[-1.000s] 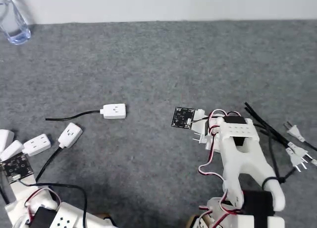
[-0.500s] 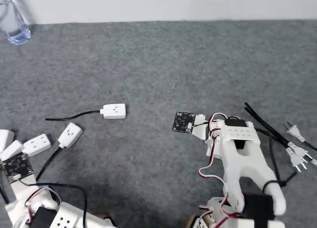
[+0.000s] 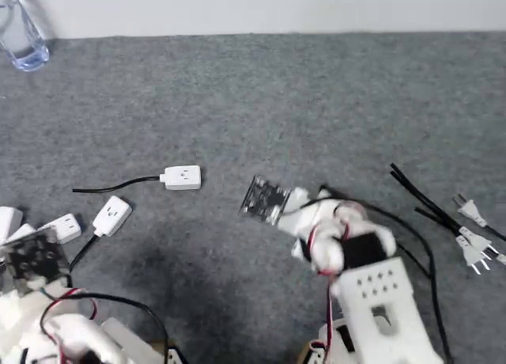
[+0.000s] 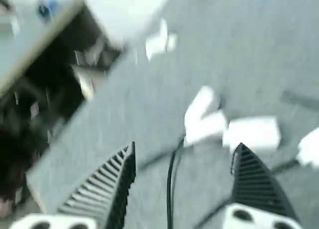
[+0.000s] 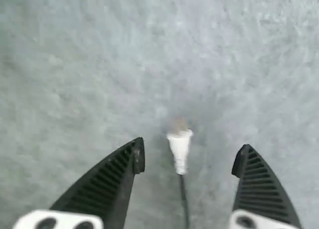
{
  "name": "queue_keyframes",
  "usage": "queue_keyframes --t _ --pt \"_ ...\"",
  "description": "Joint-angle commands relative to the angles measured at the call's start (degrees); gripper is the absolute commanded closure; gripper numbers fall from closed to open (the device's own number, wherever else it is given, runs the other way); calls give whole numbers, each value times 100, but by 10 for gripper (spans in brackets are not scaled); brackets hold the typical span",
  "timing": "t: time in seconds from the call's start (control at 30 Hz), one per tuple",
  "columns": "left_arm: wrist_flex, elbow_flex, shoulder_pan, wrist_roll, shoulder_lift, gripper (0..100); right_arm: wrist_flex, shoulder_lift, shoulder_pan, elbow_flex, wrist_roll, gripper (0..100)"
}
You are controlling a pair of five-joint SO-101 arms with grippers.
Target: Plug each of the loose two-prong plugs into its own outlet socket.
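A grey, felt-like mat covers the worktop [image 3: 261, 95]. A plain white wall [image 3: 277, 8] runs along its far edge. A clear bottle [image 3: 20, 32] stands in the far corner. Beyond one edge lies a dark, blurred space [image 4: 30, 114].

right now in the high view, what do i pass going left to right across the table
white sockets at the left edge, tilted socket, lone socket farther back, right arm, loose plugs

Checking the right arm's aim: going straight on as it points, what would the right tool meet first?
Probably the white plug, lying on the mat in line between the fingers of the open right tool; how far off it is, the wrist view doesn't settle.
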Motion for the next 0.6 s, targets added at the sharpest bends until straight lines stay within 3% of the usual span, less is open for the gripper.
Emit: queue_keyframes --t 0.0,0.3,0.57 --pt "-158 -901 905 167 88 706 -110 -857 -382 492 -545 714" --pt "-580 -1385 1925 167 325 709 -1666 -2738 -409 2971 -879 714" --pt "-730 -2967 2813 132 3305 746 -1182 -4391 -558 3684 -1090 715"
